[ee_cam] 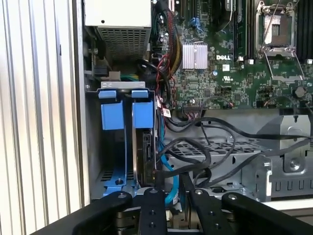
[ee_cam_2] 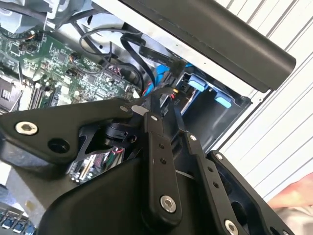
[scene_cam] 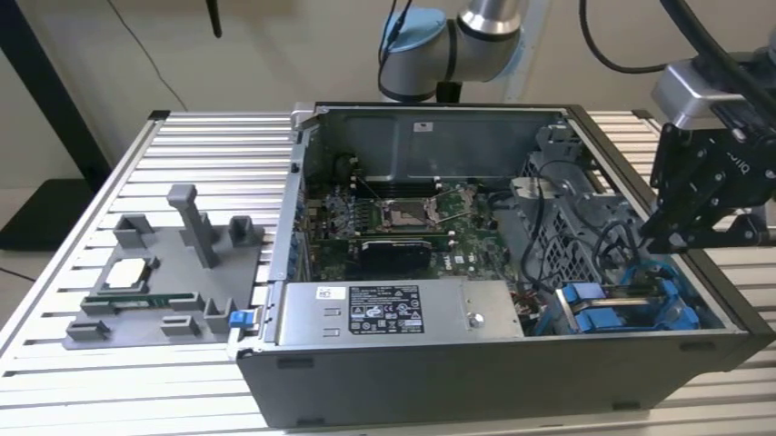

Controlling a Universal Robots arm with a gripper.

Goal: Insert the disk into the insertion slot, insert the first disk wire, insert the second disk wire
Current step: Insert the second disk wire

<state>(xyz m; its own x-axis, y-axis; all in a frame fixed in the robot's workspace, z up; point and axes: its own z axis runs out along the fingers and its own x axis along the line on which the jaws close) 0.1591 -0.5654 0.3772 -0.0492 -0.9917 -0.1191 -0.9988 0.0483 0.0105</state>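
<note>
Soft, even room light fell from above in the exterior view, leaving the ribbed desk (scene_cam: 182,136) pale and the inside of the computer case (scene_cam: 461,145) dimmer, with only faint shadows. In the second wrist view the desk (ee_cam_2: 293,117) was washed almost white, and the black hand (ee_cam_2: 164,100) was a dark mass with glints on its bolts. In the first wrist view the power-supply box (ee_cam: 117,12) glared white, while the insertion slot (ee_cam: 110,152) lay shaded.
</note>
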